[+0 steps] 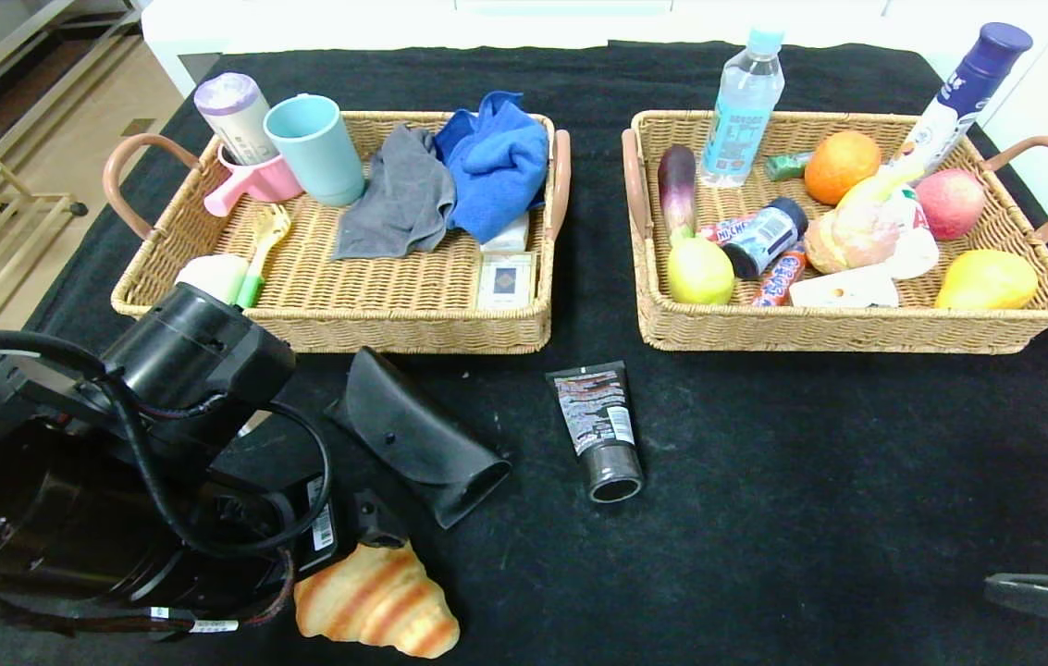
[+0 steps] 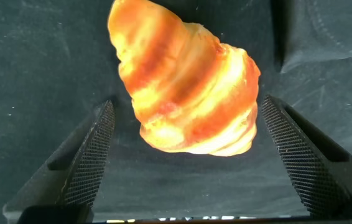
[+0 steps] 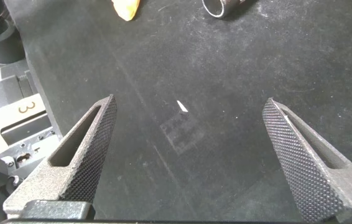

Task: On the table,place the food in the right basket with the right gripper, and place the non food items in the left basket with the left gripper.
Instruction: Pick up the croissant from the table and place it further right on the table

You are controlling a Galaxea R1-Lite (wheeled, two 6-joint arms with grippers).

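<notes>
A striped golden croissant (image 1: 376, 601) lies on the black table (image 1: 810, 481) near its front edge. My left gripper (image 2: 187, 102) hangs over it, open, with the croissant (image 2: 185, 81) between and just past the fingertips and untouched. In the head view the left arm (image 1: 163, 444) hides one of those fingers. A black glasses case (image 1: 422, 435) and a black squeeze tube (image 1: 599, 425) lie in front of the baskets. The left basket (image 1: 329, 319) holds cloths and cups, the right basket (image 1: 856, 333) fruit and snacks. My right gripper (image 3: 189, 101) is open over bare cloth at the front right (image 1: 995, 587).
A water bottle (image 1: 745, 97) and a white bottle with a purple cap (image 1: 963, 92) stand tall in the right basket. A light floor and shelving lie beyond the table's left edge. The right wrist view catches the croissant's tip (image 3: 126, 7) and the tube's cap (image 3: 226, 6).
</notes>
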